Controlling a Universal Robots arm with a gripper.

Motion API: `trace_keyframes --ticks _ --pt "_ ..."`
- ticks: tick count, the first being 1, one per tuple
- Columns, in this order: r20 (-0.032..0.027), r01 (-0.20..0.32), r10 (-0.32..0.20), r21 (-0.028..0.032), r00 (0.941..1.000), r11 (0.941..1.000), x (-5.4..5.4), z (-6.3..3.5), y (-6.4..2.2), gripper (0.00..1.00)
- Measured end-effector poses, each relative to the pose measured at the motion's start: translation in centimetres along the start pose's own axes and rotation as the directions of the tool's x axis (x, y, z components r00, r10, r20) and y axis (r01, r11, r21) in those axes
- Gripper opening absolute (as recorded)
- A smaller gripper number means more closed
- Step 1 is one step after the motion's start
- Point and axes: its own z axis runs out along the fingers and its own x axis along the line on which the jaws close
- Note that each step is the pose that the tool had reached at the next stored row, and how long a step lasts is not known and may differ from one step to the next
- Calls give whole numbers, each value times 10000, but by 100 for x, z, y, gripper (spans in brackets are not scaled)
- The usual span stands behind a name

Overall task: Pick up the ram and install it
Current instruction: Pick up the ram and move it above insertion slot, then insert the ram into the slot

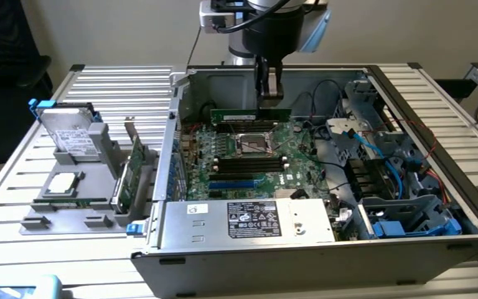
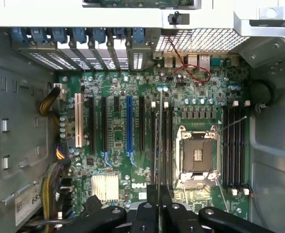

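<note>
I count one ram (image 1: 239, 116), one claw (image 1: 269, 99), one computer case (image 1: 305, 265), one motherboard (image 1: 299, 140), one CPU socket (image 1: 253, 144), one power supply (image 1: 305, 221), one hard drive (image 1: 71, 134).

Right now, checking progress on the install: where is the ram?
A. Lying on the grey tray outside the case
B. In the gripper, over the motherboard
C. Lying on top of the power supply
B: the gripper is shut on the ram and holds it on edge inside the open case, over the motherboard beside the processor socket.
</note>
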Motion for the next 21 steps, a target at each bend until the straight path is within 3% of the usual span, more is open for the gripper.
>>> trace_keyframes --ticks 9,21 --pt "0 0 0 0 10000 10000 -116 56 -36 14" --pt "4 -1 1 -1 10000 10000 -140 119 -44 14"
